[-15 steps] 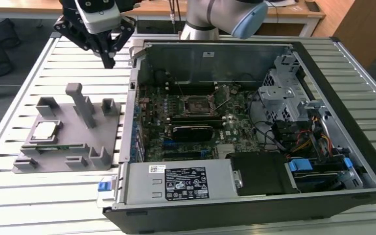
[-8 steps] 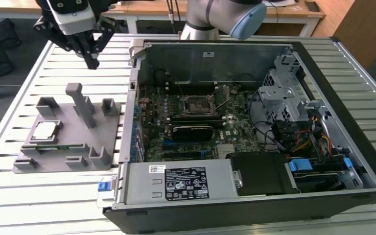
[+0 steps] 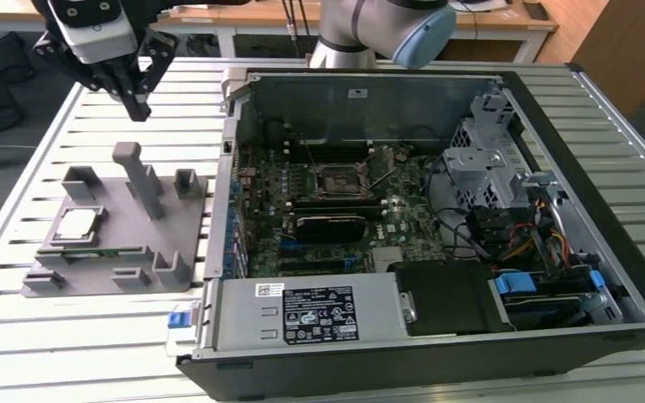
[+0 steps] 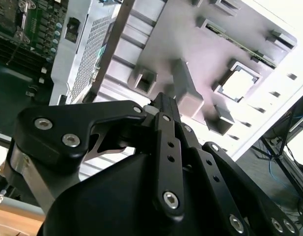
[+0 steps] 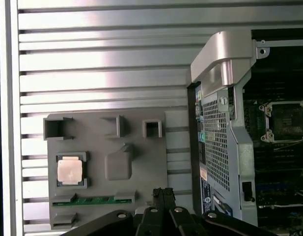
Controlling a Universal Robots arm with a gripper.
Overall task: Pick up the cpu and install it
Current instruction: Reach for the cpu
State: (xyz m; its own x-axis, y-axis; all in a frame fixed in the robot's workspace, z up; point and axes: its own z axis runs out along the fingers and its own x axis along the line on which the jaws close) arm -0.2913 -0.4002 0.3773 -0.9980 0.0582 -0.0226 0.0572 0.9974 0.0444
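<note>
The cpu (image 3: 76, 225) is a small silver square lying flat in a pocket of the grey fixture block (image 3: 177, 231) on the slatted table, at the exterior view's left. Both wrist views look down on the cpu (image 5: 70, 170) (image 4: 238, 83) in its pocket. My gripper (image 3: 138, 107) hangs high above the table, behind the fixture and well apart from the cpu. Its black fingers are pressed together with nothing between them, as both wrist views show the gripper (image 5: 163, 192) (image 4: 164, 102). The silver socket frame (image 3: 334, 178) sits on the motherboard inside the open computer case.
The open computer case (image 3: 591, 109) lies on its side at the exterior view's right, with its metal wall (image 5: 225, 113) rising between the fixture and the motherboard. A tall grey post stands up from the fixture. A green memory stick (image 5: 87, 200) lies in a fixture slot.
</note>
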